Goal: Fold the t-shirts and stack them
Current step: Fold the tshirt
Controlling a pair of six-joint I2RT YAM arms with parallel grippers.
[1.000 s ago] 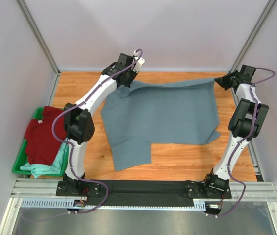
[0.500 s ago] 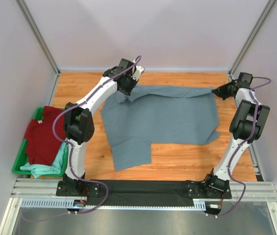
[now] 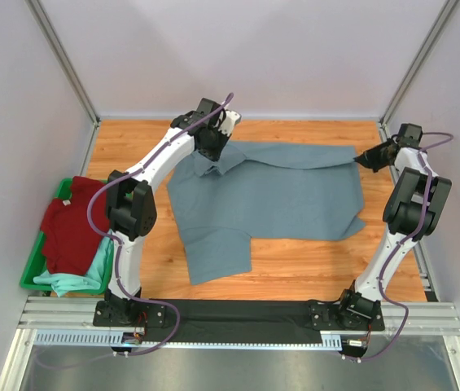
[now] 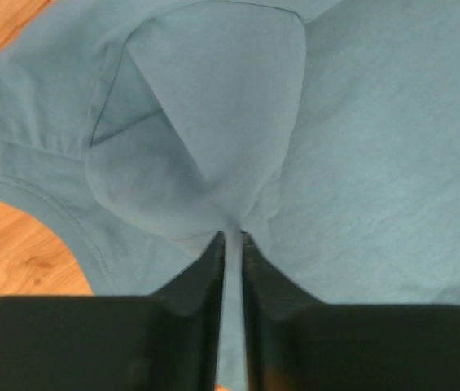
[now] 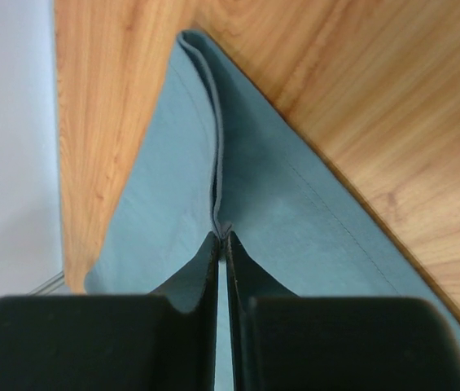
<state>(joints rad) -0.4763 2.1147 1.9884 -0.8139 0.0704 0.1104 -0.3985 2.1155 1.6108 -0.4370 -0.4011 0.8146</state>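
Observation:
The slate grey-blue t-shirt [image 3: 270, 195] lies spread on the wooden table, its far edge lifted at both corners. My left gripper [image 3: 216, 147] is shut on the shirt's far left part; the wrist view shows cloth [image 4: 213, 147] pinched between the fingers [image 4: 231, 236]. My right gripper [image 3: 363, 156] is shut on the far right corner, the hem [image 5: 217, 163] caught at the fingertips [image 5: 222, 236]. The dark red t-shirt [image 3: 71, 224] and the mint-green one [image 3: 83, 277] lie in the bin at the left.
A green plastic bin [image 3: 30, 273] sits at the table's left edge. White walls and metal posts close in the back and sides. Bare wood [image 3: 311, 261] shows in front of the shirt.
Both grippers have come down and toward me with the shirt's far edge, which now sits lower and slightly folded over. The right gripper has dropped from the back right corner.

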